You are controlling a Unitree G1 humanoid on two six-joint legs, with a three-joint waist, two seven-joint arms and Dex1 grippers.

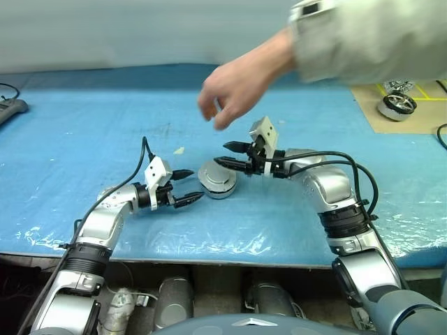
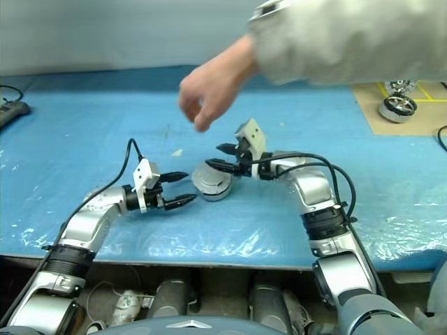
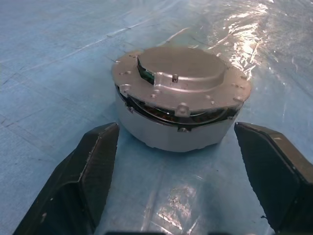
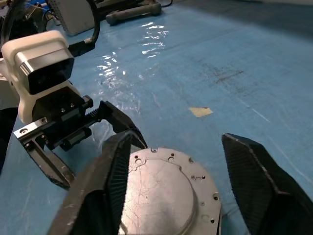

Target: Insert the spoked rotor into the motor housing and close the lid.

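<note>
**Lid down on the housing, both sets of jaws open and off it**

Head views: I see the motor housing on the blue bench, sitting between my two sets of jaws. The left gripper has its jaws spread wide with nothing in them, tips just beside the housing. The right gripper stands over the housing's far edge, jaws parted and empty. A person's hand reaches in above, apart from the housing. My judgement: closing looks about finished, so I would back both arms away slowly and level, not brushing the rim, and wait while that hand is over the work.

Left wrist view: the housing lies ahead of the open jaws, centred between the two fingers and not touched by either. The lid sits on top, smooth silver with a raised round centre and small screw holes round the flange. A dark gap shows under its near edge, with copper windings inside; I judge it may not be fully seated. I cannot see the spoked rotor.

Right wrist view: the lid is below and between my open jaws, flat and scratched, with the left gripper just beyond it.
</note>
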